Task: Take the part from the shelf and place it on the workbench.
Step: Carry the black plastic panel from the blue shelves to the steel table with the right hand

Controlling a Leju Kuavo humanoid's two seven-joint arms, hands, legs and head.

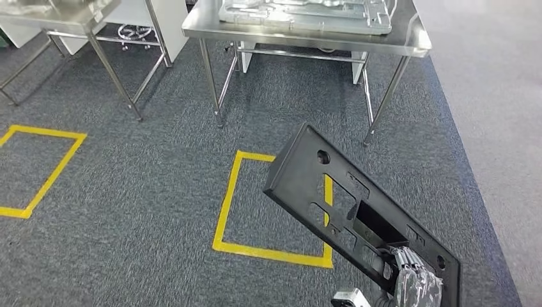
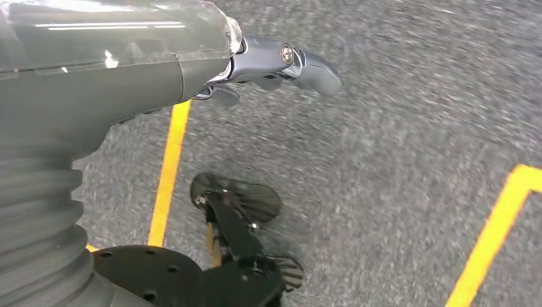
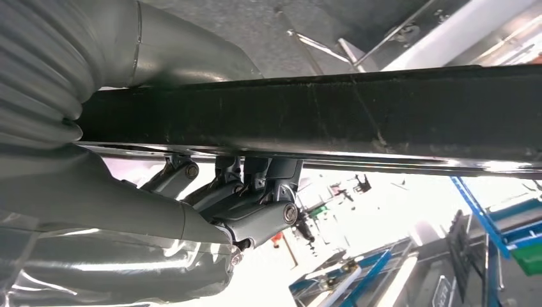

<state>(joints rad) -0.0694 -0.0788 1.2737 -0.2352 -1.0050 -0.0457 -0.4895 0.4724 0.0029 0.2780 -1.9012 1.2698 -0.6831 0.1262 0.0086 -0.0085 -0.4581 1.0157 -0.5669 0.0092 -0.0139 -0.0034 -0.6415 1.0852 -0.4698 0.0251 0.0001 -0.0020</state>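
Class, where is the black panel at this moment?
In the head view the black panel sits lower right, gripped by the right hand, tilted above the yellow floor square, short of the steel table.

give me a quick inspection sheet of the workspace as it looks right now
surface: grey carpet floor marked with yellow tape squares; steel workbench ahead
job's things: black part, a flat panel with cutouts, carried tilted above the floor, not yet on the workbench
clutter: a grey moulded tray lies on the workbench; second steel table at far left
hands: right hand grips the black part at its lower end; left hand holds nothing, hanging above the carpet
cables: nothing seen
surroundings: blue racking in the right wrist view
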